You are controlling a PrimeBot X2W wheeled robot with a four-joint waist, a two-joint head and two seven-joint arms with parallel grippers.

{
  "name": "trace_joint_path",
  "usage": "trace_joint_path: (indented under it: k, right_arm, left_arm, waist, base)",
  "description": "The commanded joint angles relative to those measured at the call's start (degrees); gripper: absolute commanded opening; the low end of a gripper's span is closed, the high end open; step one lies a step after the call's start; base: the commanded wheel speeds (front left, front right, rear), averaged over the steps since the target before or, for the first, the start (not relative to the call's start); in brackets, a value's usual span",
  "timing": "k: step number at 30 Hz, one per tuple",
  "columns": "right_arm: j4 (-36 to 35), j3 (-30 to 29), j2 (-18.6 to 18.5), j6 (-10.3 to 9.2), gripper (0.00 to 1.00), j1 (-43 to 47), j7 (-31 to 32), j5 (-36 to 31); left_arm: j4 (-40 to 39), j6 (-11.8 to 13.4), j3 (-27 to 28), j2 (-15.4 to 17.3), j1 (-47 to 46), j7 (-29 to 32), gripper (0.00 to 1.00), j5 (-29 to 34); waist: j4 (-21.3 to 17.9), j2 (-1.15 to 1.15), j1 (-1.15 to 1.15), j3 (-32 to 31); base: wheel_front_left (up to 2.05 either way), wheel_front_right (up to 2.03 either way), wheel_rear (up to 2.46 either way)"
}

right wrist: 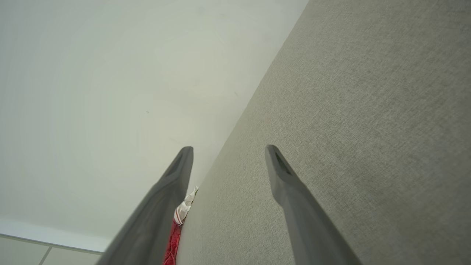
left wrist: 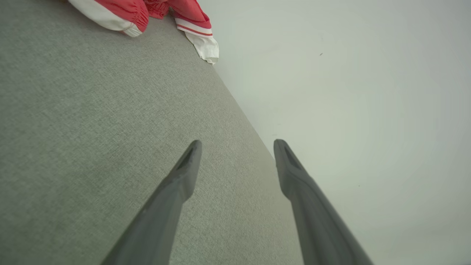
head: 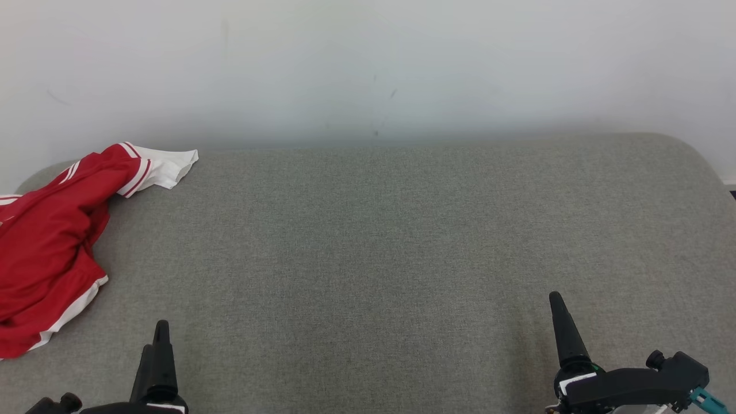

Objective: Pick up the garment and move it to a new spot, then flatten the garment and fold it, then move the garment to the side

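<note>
Garment [head: 46, 253] bunched far left on cushion [head: 374, 259], floor tiles [right wrist: 22, 254] (right wrist view)

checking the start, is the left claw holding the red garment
No, the left claw stands open over the grey surface, with the red garment lying well apart from it.

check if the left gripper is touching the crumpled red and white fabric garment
Apart. The head view shows a stretch of bare grey fabric surface between the left gripper and the red and white garment; its jaws stand open and empty.
</note>
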Motion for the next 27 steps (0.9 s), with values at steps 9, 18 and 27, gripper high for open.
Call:
trace_joint_path:
  k: [9,18,27]
  right_arm:
    - [-2.0,0.7,0.0,-0.04,1.00,0.2,-1.9,-9.9]
    - [-2.5,1.9,0.0,-0.05,1.00,0.7,-3.6,-18.0]
    - [-3.1,2.6,0.0,-0.06,1.00,1.1,-5.0,-23.8]
  left_arm:
    - [-1.6,1.2,-1.0,0.2,0.4,-2.0,1.00,11.5]
    - [-1.8,1.6,-2.2,0.7,0.8,-3.7,1.00,20.3]
    - [-2.0,1.6,-2.7,1.1,1.1,-5.1,1.00,26.2]
  waist:
    - [0.0,0.00,0.00,-0.1]
    - [0.2,0.00,0.00,0.0]
    - [0.4,0.00,0.00,0.0]
  base:
    - [0.00,0.00,0.00]
    - [0.00,0.00,0.00]
    - [0.00,0.00,0.00]
